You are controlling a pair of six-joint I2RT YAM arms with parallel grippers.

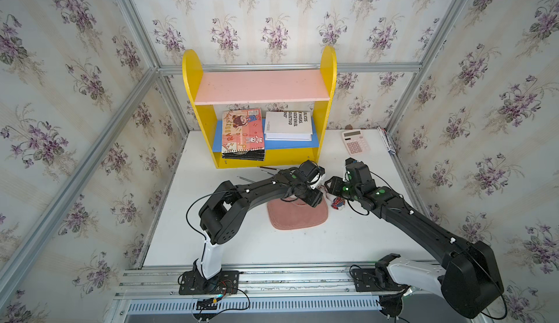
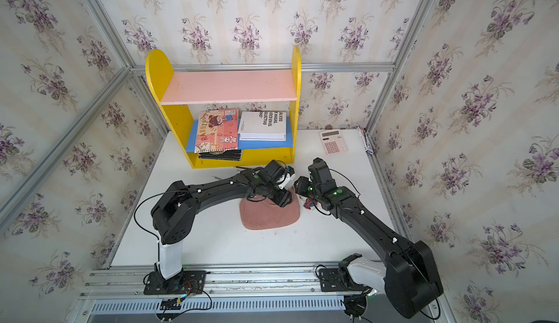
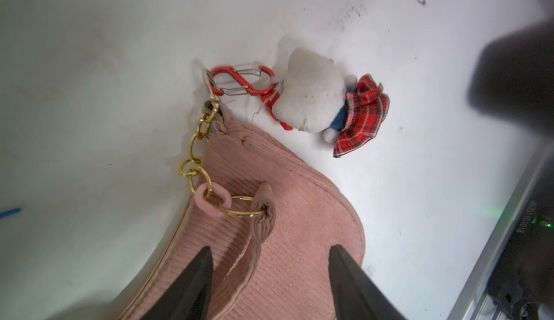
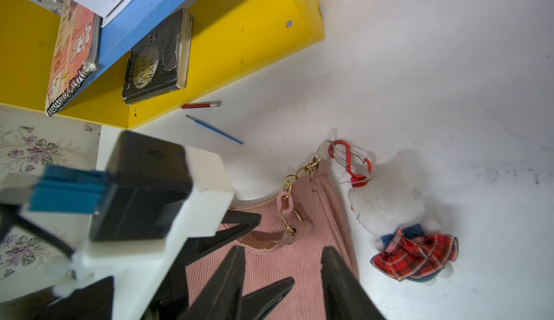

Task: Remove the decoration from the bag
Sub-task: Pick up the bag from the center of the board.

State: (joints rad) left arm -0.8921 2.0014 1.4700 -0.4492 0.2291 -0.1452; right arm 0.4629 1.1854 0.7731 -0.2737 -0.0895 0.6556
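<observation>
The left gripper (image 3: 271, 248) and right gripper (image 4: 283, 248) hang open-fingered over the bag (image 3: 305, 201), likely to pin it while the red clip (image 3: 242, 80) of the decoration (image 3: 317, 93) comes off the chain (image 3: 195, 141).

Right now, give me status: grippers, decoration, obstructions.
Left gripper open, astride the bag strap. Right gripper open above the pink bag. Plush cat keychain on table, red carabiner hooked to gold chain. Carabiner clear.

In a top view the left arm (image 1: 266, 185) covers the far edge of the bag (image 1: 298, 217), and the right arm (image 1: 393, 212) hides part of the decoration (image 1: 338, 204); its clasp cannot be seen there.
</observation>
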